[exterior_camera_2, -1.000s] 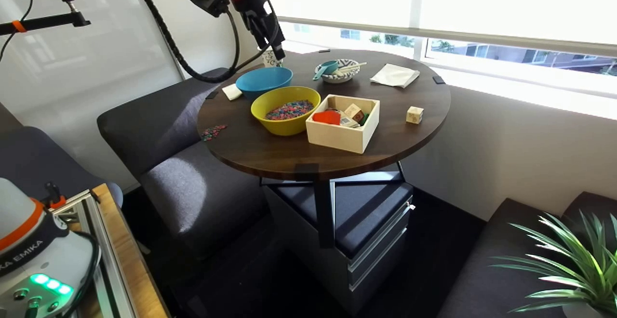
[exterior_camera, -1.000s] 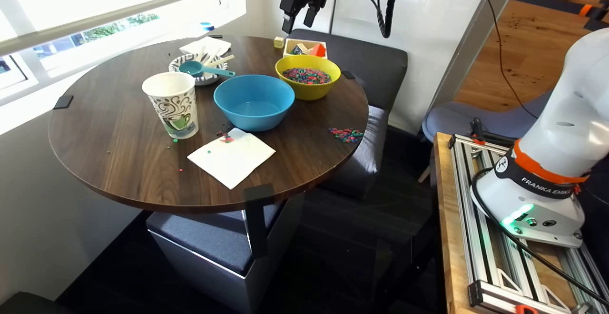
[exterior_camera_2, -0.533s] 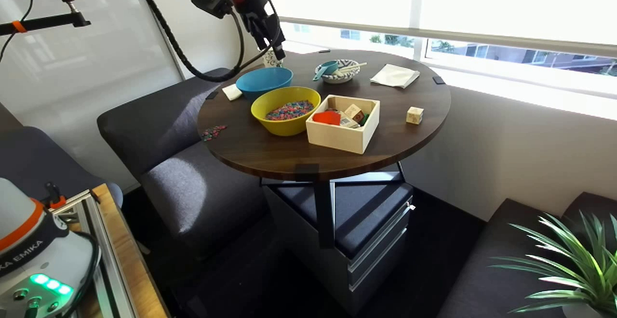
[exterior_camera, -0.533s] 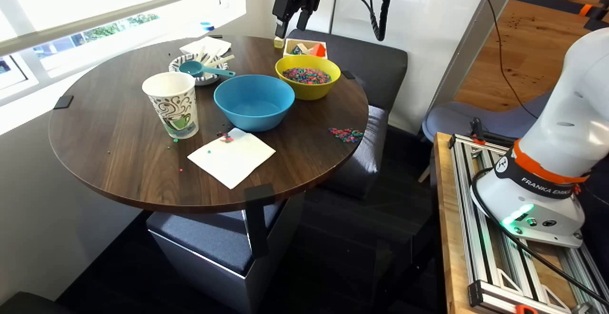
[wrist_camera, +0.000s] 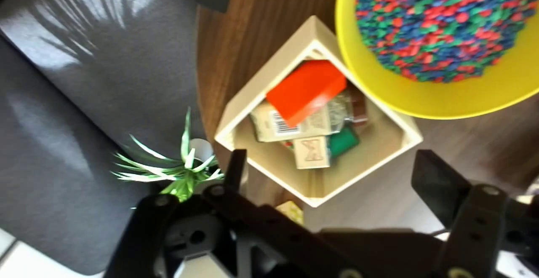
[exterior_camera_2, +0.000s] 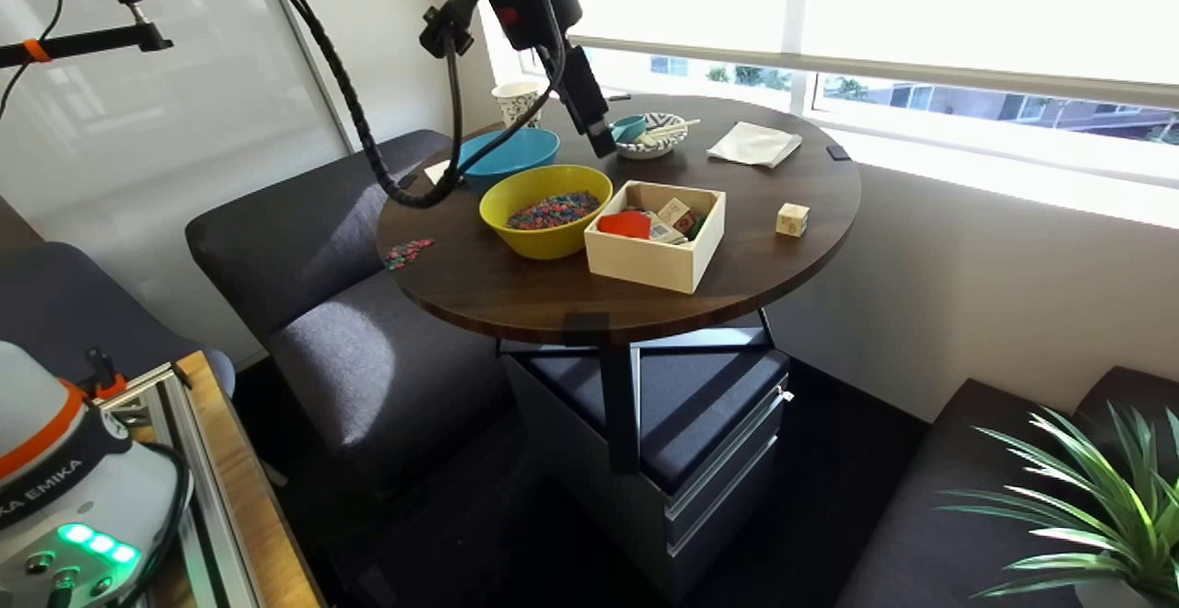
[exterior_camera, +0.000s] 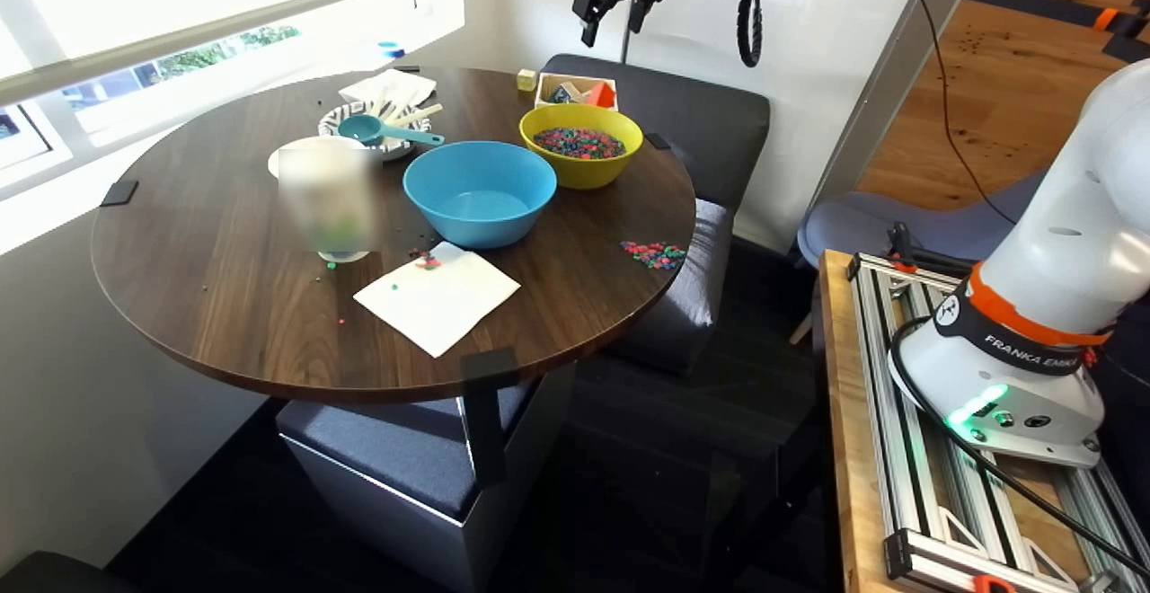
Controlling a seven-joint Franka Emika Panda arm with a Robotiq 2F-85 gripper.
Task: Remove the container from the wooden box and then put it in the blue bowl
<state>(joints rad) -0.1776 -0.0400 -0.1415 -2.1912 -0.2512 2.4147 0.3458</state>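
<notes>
The wooden box (exterior_camera_2: 640,261) is pale and open-topped on the round table, also seen in the wrist view (wrist_camera: 269,69). It holds a red block (wrist_camera: 309,86), wooden blocks, a green piece and a small clear item (wrist_camera: 338,108) with a dark red end. This may be the container; it is partly covered and blurred. The blue bowl (exterior_camera: 481,193) looks empty and stands beyond the yellow bowl, also in an exterior view (exterior_camera_2: 516,158). My gripper (wrist_camera: 328,160) is open and empty above the box, its fingers wide apart. It shows in both exterior views (exterior_camera: 611,33) (exterior_camera_2: 601,140).
A yellow bowl (exterior_camera_2: 502,226) of coloured beads stands right beside the box. A small wooden cube (exterior_camera_2: 792,221) lies near it. A patterned bowl (exterior_camera_2: 649,149) with utensils, a paper cup (exterior_camera_2: 516,103) and napkins (exterior_camera_2: 755,145) are also on the table.
My gripper has moved from near the blue bowl's far side toward the wooden box and the wrist has turned. It stays open. The objects on the table have not moved.
</notes>
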